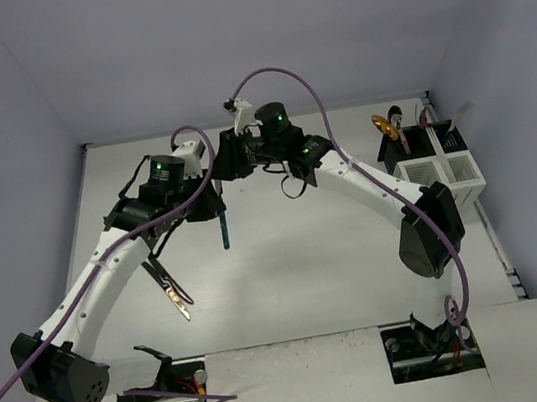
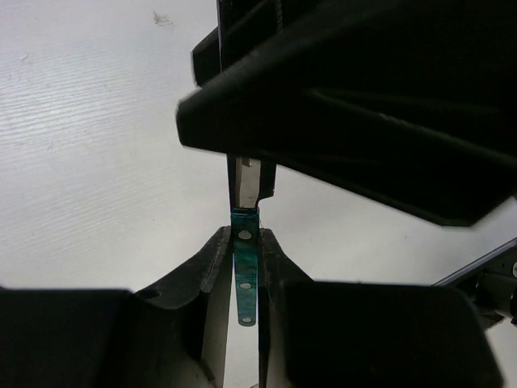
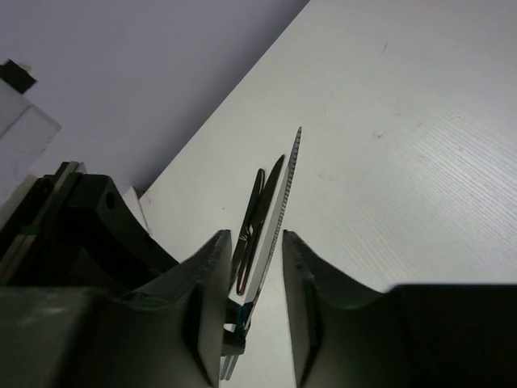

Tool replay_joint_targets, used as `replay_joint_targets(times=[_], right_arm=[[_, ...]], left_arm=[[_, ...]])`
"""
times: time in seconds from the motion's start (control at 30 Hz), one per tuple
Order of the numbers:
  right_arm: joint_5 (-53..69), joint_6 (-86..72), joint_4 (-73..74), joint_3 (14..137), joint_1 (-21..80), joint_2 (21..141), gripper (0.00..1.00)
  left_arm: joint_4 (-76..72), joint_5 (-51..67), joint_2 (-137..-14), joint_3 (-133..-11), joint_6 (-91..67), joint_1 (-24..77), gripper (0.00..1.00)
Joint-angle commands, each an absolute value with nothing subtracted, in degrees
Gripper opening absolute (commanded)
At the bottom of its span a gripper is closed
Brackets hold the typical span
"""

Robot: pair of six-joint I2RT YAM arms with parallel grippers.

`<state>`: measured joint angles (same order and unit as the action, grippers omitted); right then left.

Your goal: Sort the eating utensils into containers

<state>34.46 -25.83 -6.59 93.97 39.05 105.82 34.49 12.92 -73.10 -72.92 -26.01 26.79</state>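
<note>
In the lower left of the overhead view, two loose utensils point(image 1: 168, 285) lay side by side on the white table point(image 1: 310, 276), one dark and looped, the other ending in a bright metal tip. The left arm stretched past them toward the upper middle of the frame.

There the left gripper point(image 1: 210, 202) held the teal-handled knife point(image 1: 222, 230) off the table, with the teal handle pointing toward the near edge. From the left wrist camera I could see its fingers point(image 2: 214, 259) pinched tight on that handle, and the pale blade ran up into the dark body of the other arm's gripper.

Just to the right, the right gripper point(image 1: 229, 161) met it nose to nose. In the right wrist view the serrated blade stood between that gripper's fingers point(image 3: 210, 267), which were apart with a sliver of gap showing on each side, so they were not pressing on the steel.

Well over in the upper right, against the wall, sat the containers point(image 1: 417, 177), white slotted bins in front joined to black ones behind. A gold spoon point(image 1: 384, 128) stood upright in the left black bin. A pink-handled piece point(image 1: 425, 117) and a pale stick point(image 1: 460, 117) poked up from the black bin beside it.
</note>
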Motion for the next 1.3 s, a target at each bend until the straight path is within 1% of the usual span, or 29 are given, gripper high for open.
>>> replay_joint_targets(times=[0.0, 0.03, 0.07, 0.1, 0.13, 0.2, 0.23, 0.27, 0.43, 0.53, 0.63, 0.7, 0.8, 0.9, 1.0, 1.1, 1.27], right_arm=[[36.46, -25.47, -11.11, 96.33, 39.2, 104.97, 0.11], [36.65, -25.42, -11.21, 96.33, 39.2, 104.83, 0.04], [36.82, -25.4, -11.29, 96.2, 39.2, 104.68, 0.01], [37.04, -25.37, -11.34, 96.04, 39.2, 104.47, 0.0], [37.35, -25.29, -11.34, 95.94, 39.19, 104.13, 0.0], [38.06, -25.08, -11.32, 95.59, 39.11, 103.22, 0.0], [38.23, -24.75, -11.25, 95.35, 39.05, 102.86, 0.0], [38.79, -24.51, -11.24, 95.23, 38.6, 102.42, 0.0], [40.56, -23.55, -10.81, 93.69, 32.55, 98.27, 0.0], [41.37, -21.2, -8.86, 94.02, 24.33, 95.14, 0.0], [42.49, -17.07, -5.96, 95.43, 16.11, 92.02, 0.0], [42.42, -10.64, -1.63, 96.7, 11.85, 89.15, 0.0], [41.41, -0.78, 5.2, 97.06, 2.78, 84.78, 0.0], [40.0, 11.97, 11.2, 94.5, -2.6, 79.57, 0.0], [39.53, 19.72, 11.86, 89.77, -9.33, 74.1, 0.0], [40.41, 26.3, 11.95, 84.37, -12.57, 70.51, 0.0], [41.69, 33.15, 12.04, 79.9, -14.65, 69.59, 0.0]], left_arm=[[31.97, 14.52, -72.12, -75.99, -24.64, 27.16, 0.0], [31.93, 14.57, -72.03, -75.89, -24.5, 27.16, 0.0], [31.95, 14.72, -71.98, -75.81, -24.05, 27.16, 0.02], [32.08, 15.01, -71.95, -75.76, -23.43, 27.16, 0.08], [32.25, 15.27, -71.83, -75.71, -22.99, 27.16, 0.22], [32.27, 15.01, -71.28, -75.3, -22.62, 27.17, 0.67], [32.38, 14.37, -70.73, -75.11, -22.27, 27.23, 0.8], [32.67, 14.03, -70.54, -74.89, -21.81, 27.15, 0.86], [35.29, 13.32, -68.51, -74.93, -19.47, 25.79, 0.87], [35.33, 14.69, -65.93, -74.23, -19.55, 21.89, 0.87], [35.53, 18.38, -65.99, -74.0, -19.25, 17.01, 0.87], [35.77, 23.84, -67.55, -74.09, -18.61, 13.15, 0.87], [35.94, 28.76, -70.92, -74.35, -18.43, 11.52, 0.87], [35.77, 28.31, -73.29, -74.44, -20.12, 11.51, 0.87], [35.24, 27.2, -74.57, -74.44, -19.56, 11.6, 0.87], [34.21, 27.41, -75.37, -74.04, -19.67, 11.75, 0.87], [32.79, 27.09, -75.26, -72.97, -19.69, 11.78, 0.87]])
